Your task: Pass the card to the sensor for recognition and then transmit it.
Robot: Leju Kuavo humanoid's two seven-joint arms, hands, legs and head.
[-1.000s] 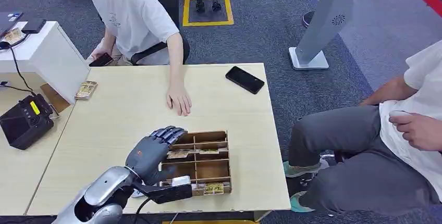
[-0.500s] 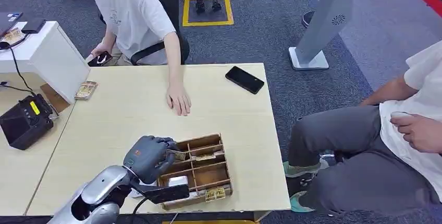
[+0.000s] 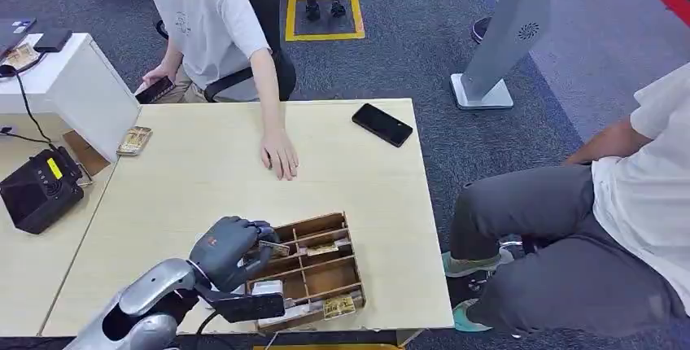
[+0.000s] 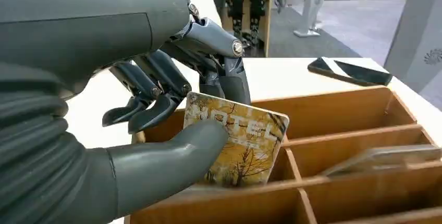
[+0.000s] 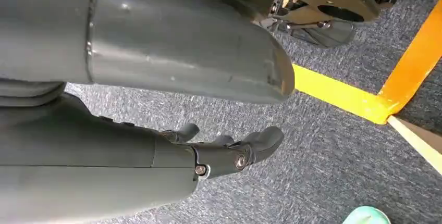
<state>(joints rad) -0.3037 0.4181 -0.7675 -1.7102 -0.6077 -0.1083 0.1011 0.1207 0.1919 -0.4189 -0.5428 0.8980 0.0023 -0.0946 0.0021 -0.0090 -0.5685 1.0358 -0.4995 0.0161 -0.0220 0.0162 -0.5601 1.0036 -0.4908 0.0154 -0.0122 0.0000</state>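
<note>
A card (image 4: 240, 140) was pinched between thumb and fingers (image 4: 156, 110) of the left robot hand (image 3: 230, 246), held tilted just above the back-left compartment of a wooden divider tray (image 3: 346, 240) on the counter (image 3: 195, 187). "HOTEL" was printed on the card. More cards were seen lying in other tray compartments. The right robot hand (image 5: 229, 153) was hung over grey carpet, fingers loosely apart, nothing held. A person's hand (image 3: 280, 155) was rested flat on the counter, with a black phone (image 3: 382, 124) near the far edge.
</note>
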